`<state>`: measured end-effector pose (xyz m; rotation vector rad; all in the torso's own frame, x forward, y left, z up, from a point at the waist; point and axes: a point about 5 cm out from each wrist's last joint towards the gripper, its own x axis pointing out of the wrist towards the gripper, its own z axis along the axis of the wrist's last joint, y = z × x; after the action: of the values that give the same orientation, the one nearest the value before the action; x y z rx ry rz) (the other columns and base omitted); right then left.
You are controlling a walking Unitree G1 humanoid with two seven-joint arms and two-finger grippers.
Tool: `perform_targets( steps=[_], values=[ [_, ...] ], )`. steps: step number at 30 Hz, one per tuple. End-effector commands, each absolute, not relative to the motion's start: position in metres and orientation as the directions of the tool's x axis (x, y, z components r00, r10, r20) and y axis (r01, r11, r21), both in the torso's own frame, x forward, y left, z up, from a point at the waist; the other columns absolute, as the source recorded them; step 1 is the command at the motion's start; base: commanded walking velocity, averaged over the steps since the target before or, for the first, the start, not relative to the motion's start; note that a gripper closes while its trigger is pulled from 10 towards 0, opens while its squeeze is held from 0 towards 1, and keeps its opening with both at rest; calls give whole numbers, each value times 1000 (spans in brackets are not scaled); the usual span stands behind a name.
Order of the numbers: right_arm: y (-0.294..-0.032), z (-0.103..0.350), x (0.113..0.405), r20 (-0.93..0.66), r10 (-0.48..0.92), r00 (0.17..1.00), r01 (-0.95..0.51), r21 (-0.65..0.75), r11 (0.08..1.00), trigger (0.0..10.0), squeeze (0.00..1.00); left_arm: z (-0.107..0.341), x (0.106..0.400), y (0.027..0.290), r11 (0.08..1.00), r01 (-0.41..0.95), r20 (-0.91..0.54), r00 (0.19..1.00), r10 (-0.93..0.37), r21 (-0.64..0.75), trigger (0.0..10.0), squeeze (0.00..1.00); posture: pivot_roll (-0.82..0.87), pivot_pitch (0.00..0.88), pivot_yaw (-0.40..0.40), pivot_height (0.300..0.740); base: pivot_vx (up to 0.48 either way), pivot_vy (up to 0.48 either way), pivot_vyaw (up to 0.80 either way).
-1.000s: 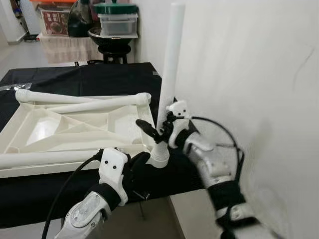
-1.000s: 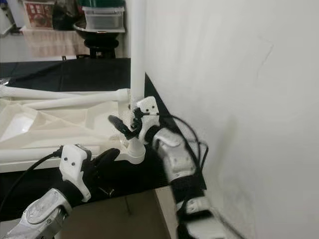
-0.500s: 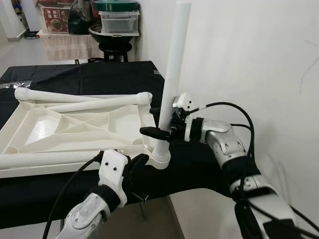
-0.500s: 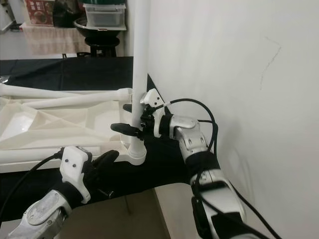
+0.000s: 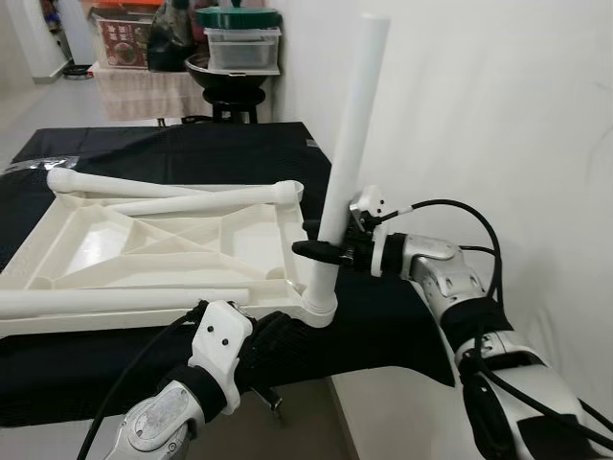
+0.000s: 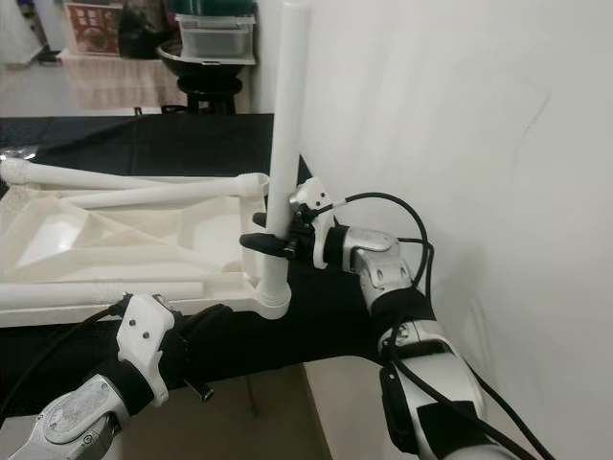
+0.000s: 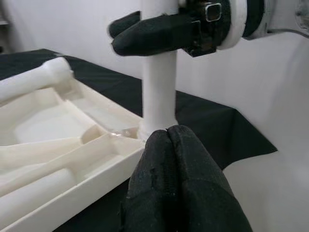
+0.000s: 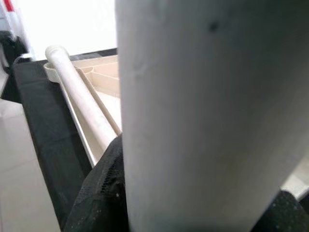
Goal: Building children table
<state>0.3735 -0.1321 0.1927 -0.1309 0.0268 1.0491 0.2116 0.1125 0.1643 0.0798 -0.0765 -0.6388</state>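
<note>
The white table top [image 5: 67,251] lies upside down on a black-clothed table [image 5: 192,153]. One white leg [image 5: 350,144] stands upright in its near right corner socket, leaning slightly right. My right gripper [image 5: 321,251] is shut on this leg a little above the socket, with one black finger on each side; the leg [image 8: 193,121] is seen close up in the right wrist view. My left gripper [image 7: 169,137] is shut with nothing in it, just below the table's front edge, pointing at the leg's base [image 7: 158,116]. Two more legs [image 5: 172,196] lie across the far side, and one [image 5: 115,302] lies along the near rim.
A white wall [image 5: 498,125] stands close on the right of my right arm. At the back are storage boxes [image 5: 239,43], a dark round stand [image 5: 230,77] and a cloth-covered shelf [image 5: 134,91]. The black table's front edge [image 5: 383,359] is near my left gripper.
My right wrist has turned from a low, angled pose to a level hold, and its fingers have closed on the upright leg. The view has shifted slightly. The left gripper has hardly moved.
</note>
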Motion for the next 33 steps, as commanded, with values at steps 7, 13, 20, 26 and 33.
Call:
perform_targets(
  steps=[7, 13, 20, 26, 33],
  values=[
    [-110, 130, 343, -233, 379, 896, -394, -20, 919, 0, 0, 165, 211, 114, 789, 607, 61, 787, -613, 94, 10000, 0, -5, 23, -99, 740, 0, 0, 0],
    [-79, 115, 312, -232, 395, 889, -402, 21, 916, 0, 0, 164, 214, 114, 793, 602, 62, 791, -609, 95, 10000, 0, -6, 4, -93, 740, 0, 0, 0],
    [-65, 128, 327, -191, 486, 853, -492, 21, 870, 10000, 1000, 163, 217, 112, 799, 595, 73, 796, -601, 88, 10000, 0, -8, 0, -101, 740, 0, 0, 0],
    [-61, 163, 338, -45, 625, 779, -622, 70, 780, 10000, 1000, 164, 219, 111, 802, 592, 83, 798, -598, 81, 10000, 0, -19, 0, -99, 740, 0, 0, 0],
    [-71, 189, 346, 34, 860, 508, -861, 8, 509, 10000, 0, 164, 220, 111, 801, 593, 86, 797, -598, 80, 10000, 0, -10, 0, -103, 740, 0, 0, 0]
  ],
)
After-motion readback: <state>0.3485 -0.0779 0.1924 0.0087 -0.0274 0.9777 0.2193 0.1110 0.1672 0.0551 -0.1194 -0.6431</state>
